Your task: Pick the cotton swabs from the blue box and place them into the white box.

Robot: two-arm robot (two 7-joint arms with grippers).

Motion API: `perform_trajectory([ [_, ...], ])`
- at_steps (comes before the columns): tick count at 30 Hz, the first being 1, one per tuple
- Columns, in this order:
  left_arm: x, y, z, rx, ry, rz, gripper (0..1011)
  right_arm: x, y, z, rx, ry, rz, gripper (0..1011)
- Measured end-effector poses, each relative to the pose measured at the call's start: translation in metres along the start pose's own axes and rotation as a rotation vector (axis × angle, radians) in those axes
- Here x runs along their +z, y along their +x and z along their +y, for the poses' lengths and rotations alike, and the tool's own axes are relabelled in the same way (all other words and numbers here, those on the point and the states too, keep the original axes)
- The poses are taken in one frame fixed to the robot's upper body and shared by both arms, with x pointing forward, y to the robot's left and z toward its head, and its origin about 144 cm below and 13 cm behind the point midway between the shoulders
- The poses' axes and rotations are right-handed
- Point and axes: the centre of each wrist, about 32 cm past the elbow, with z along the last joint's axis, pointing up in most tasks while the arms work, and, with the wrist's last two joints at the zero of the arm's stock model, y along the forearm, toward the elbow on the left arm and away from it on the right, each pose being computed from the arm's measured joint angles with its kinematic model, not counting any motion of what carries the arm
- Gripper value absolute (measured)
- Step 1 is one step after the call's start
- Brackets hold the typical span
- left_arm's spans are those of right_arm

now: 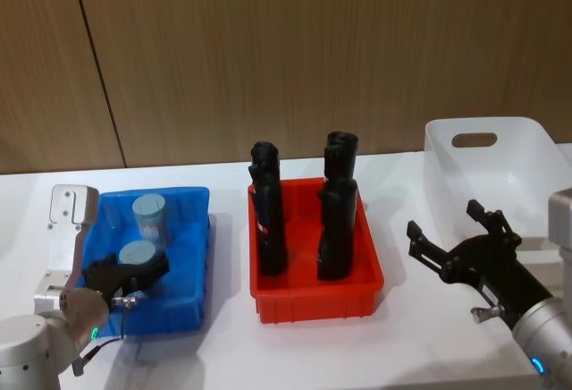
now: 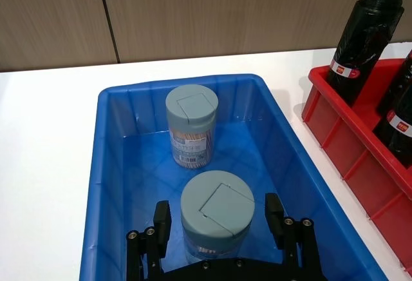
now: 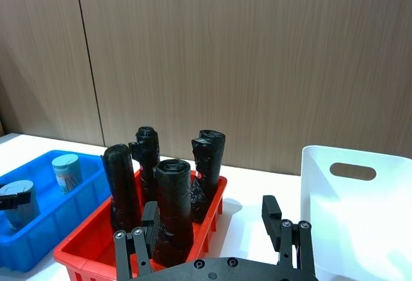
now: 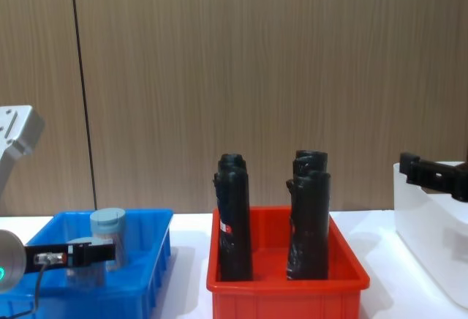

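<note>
Two cotton swabs jars stand upright in the blue box (image 1: 192, 256). The near jar (image 2: 217, 203) has a pale blue-grey lid and sits between the fingers of my left gripper (image 2: 217, 220). That gripper is open, with a small gap on each side of the jar. The far jar (image 2: 191, 126) stands free behind it, label showing. In the head view my left gripper (image 1: 134, 275) is low inside the box's near end. My right gripper (image 1: 456, 233) hangs open and holds nothing, just in front of the white box (image 1: 527, 153) at the right.
A red bin (image 1: 366, 292) with several tall black cylinders (image 1: 268, 220) stands between the blue box and the white box. A wooden wall runs behind the white table (image 1: 402, 345).
</note>
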Motion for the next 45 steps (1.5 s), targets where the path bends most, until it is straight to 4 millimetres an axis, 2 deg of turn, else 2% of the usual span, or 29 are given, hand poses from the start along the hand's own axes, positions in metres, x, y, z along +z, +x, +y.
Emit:
perform_trajectory([
  [5,-0.002,0.001,-0.002,0.004,0.005,-0.006,834,0.0,0.0,0.0,0.0,0.0,0.0,1002],
  [9,-0.002,0.002,-0.002,0.004,0.004,-0.013,702,0.0,0.0,0.0,0.0,0.0,0.0,1002],
  [12,-0.002,0.002,-0.002,0.003,0.002,-0.019,660,0.0,0.0,0.0,0.0,0.0,0.0,1002],
  [26,0.007,0.0,0.003,-0.014,-0.043,-0.073,660,0.0,0.0,0.0,0.0,0.0,0.0,1001],
  [45,0.058,-0.022,0.025,-0.15,-0.207,-0.194,660,0.0,0.0,0.0,0.0,0.0,0.0,1002],
])
